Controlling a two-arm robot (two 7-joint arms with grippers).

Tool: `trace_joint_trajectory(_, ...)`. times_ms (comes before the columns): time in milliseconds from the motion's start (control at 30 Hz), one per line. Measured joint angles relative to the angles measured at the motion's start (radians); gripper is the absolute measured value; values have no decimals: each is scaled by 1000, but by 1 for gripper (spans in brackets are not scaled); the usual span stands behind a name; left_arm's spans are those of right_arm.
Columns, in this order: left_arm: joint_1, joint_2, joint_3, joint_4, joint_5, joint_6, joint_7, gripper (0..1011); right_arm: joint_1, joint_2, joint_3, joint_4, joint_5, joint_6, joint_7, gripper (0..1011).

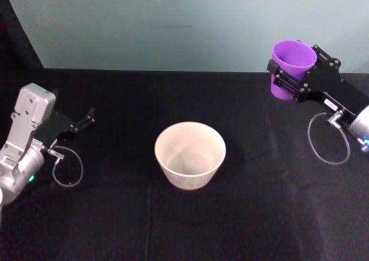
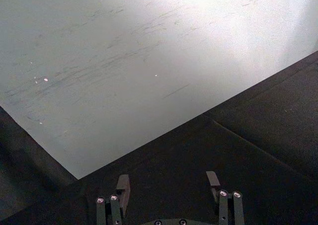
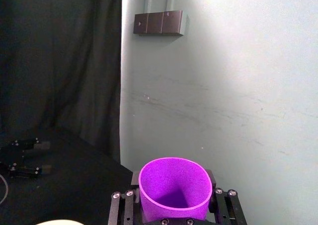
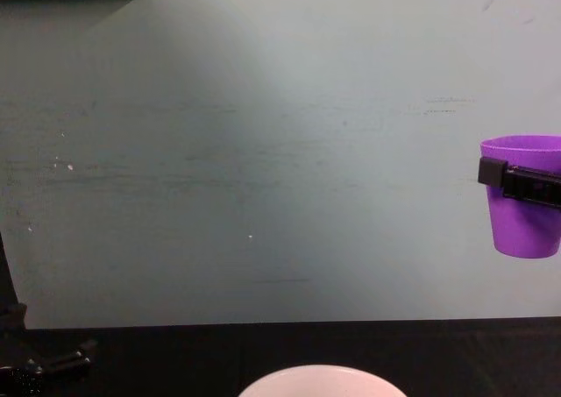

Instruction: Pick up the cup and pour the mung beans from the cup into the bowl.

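Observation:
My right gripper (image 1: 290,76) is shut on the purple cup (image 1: 291,68) and holds it upright, lifted above the table at the far right. From the chest view the cup (image 4: 523,209) hangs well above the table, with a black finger (image 4: 517,180) across its upper wall. Looking from the right wrist, the cup (image 3: 174,187) sits between the fingers (image 3: 221,205); I cannot make out mung beans inside it. The pale bowl (image 1: 190,155) stands at the table's centre, left of and nearer than the cup; its rim (image 4: 320,381) also shows. My left gripper (image 1: 86,120) rests open at the far left.
Black cloth covers the table (image 1: 115,215), and a pale green wall (image 1: 173,25) stands right behind it. A power strip (image 3: 159,22) is mounted on the wall. Cable loops hang by both wrists (image 1: 328,140).

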State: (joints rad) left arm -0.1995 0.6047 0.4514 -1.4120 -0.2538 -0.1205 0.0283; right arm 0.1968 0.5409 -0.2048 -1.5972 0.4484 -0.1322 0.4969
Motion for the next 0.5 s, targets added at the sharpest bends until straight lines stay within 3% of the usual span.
trace_joint_trajectory(500,0,0,0,0,0,0,0,1000,0,0,0,0,0,0,0,735)
